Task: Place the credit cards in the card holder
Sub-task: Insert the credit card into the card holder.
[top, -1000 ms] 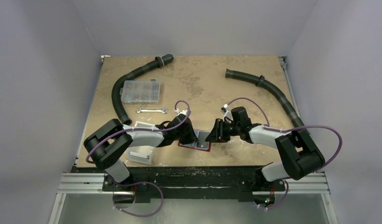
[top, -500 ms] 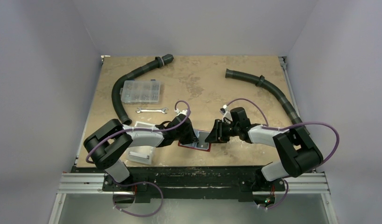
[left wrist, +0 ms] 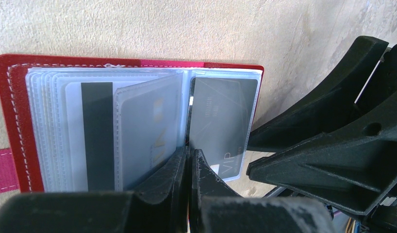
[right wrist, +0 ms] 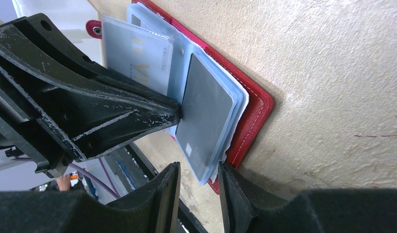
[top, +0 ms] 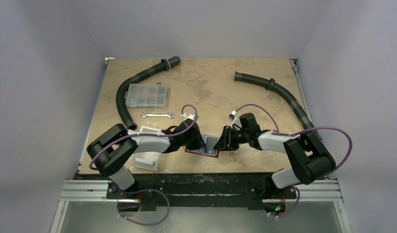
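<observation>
Tan tabletop (top: 211, 92), near edge: red card holder (left wrist: 12, 97) lies open, sleeves up. Your L gripper (left wrist: 189, 154) pinched closed at its fold; your R gripper (right wrist: 199, 174) narrowly parted beside sleeved grey card (right wrist: 206, 114).

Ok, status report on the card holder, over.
Left gripper shut, tip on the sleeves. Right gripper open at the dark card. Card holder lies open. Nothing blocking.

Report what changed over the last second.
The right gripper crept slightly toward the left arm and the near edge, closing in on the card holder. Nothing was visibly grasped or released. The left gripper, wrench, clear box and hoses stayed put.
</observation>
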Robot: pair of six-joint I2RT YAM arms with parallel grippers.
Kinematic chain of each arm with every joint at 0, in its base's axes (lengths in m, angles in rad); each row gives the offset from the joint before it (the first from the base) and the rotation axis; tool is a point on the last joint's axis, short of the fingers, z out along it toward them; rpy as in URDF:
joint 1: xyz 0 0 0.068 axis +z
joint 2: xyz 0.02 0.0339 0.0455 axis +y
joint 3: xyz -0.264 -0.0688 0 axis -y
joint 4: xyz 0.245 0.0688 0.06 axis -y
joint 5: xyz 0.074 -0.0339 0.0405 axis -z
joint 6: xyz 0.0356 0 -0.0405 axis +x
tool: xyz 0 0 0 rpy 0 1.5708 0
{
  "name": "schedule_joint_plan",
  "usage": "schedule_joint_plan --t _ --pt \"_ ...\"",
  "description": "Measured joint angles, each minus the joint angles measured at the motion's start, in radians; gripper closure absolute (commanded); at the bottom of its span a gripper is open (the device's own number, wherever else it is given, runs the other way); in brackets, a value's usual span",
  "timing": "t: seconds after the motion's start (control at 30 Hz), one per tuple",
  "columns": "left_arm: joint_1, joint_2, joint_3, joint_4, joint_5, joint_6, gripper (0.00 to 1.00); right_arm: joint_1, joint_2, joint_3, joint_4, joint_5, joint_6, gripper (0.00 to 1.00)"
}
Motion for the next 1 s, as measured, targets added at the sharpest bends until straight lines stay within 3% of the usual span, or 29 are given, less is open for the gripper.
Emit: schedule_joint_plan --t 1.0 --pt "0.0 -0.002 -0.005 0.006 0.0 0.0 1.0 0.028 -0.018 -0.002 0.0 0.001 0.009 0.64"
